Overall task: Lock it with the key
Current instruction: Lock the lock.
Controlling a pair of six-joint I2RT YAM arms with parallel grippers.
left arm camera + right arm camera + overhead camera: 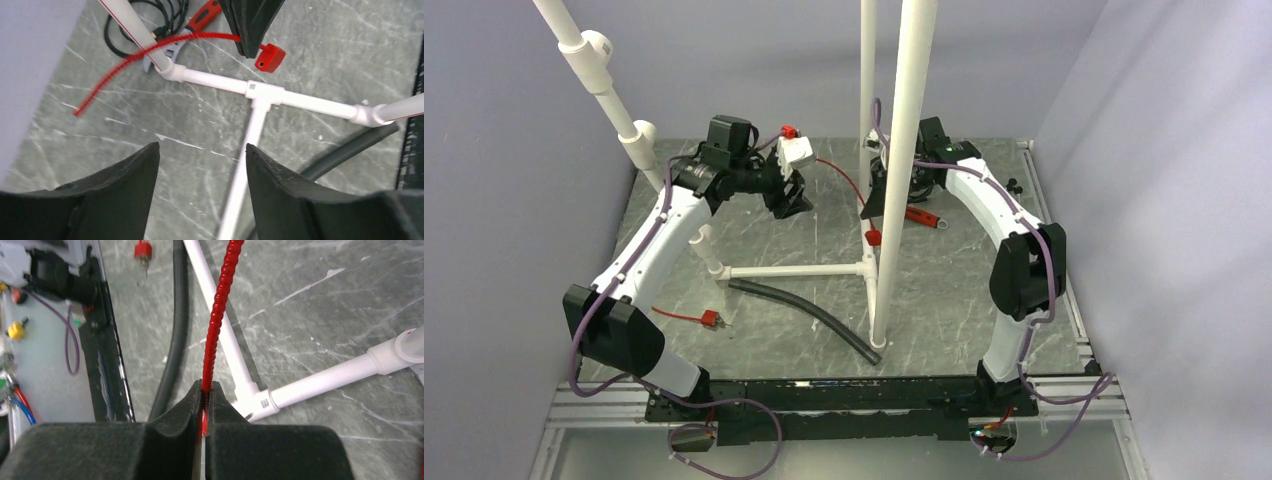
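A red ribbed cable [839, 180] runs across the back of the table to a small red lock body [873, 237] beside the tall white pipe. My right gripper [206, 385] is shut on this cable [217, 310], near the lock body; in the top view it [876, 205] is partly hidden behind the pipe. My left gripper [792, 205] hovers open and empty above the table, to the left of the cable. Its view shows the cable [150, 50] and the lock body [270, 56] beyond its jaws [202, 147]. A red-headed key [710, 319] lies at the front left, also in the right wrist view [143, 251].
A white PVC pipe frame [794, 270] lies on the table with tall uprights [904, 170]. A black corrugated hose [809, 315] lies in front of it. A red-handled wrench [921, 215] lies at the back right, and a coiled black cord [150, 15] lies near it.
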